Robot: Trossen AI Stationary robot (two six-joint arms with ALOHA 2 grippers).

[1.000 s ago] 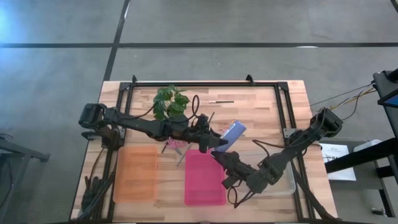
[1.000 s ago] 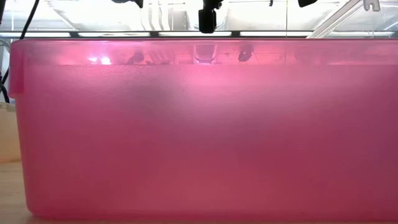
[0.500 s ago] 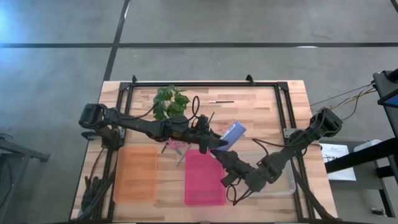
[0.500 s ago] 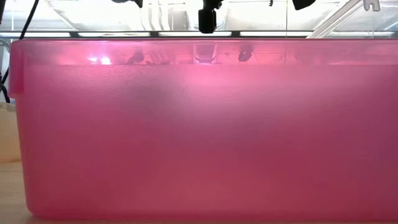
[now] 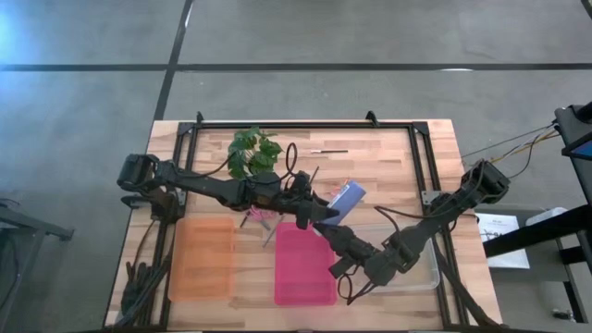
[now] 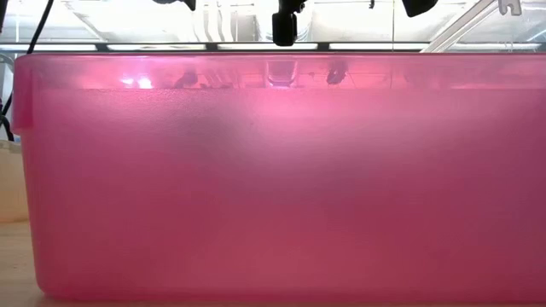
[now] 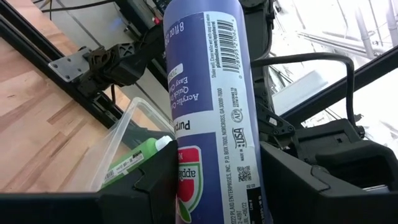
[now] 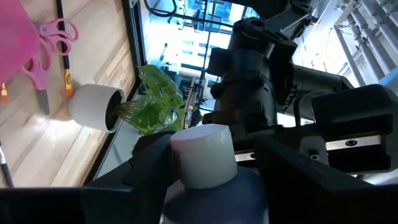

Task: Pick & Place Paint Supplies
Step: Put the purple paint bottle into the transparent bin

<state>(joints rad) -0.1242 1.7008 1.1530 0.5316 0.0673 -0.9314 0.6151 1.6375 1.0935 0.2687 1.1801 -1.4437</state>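
Purple paint bottle [image 5: 347, 198] is up off the surface [image 5: 388, 166], tilted, between both arms near the middle, just past the far edge of the pink bin [image 5: 305, 264]. I see the left tool [image 7: 217, 186] clamped on the labelled body, fingers on either side, and the right tool [image 8: 205, 186] gripping the same bottle at its white cap [image 8: 203, 154] end, so it's held by both at once. Green paint bottle [image 7: 134, 163] lies inside the clear bin [image 5: 421, 268] on the right side of the surface. Pink-handled scissors [image 8: 45, 46] and a dark brush [image 8: 65, 56] lie flat on the wood near the potted plant [image 5: 253, 153] in its white pot [image 8: 93, 107]; another thin brush [image 5: 328, 150] sits alone toward the far edge. Orange bin [image 5: 203, 257] sits left of the pink one. Surface is pale wood with a black frame [image 5: 277, 123], grey floor around it. Low view is blocked by the pink bin's wall.
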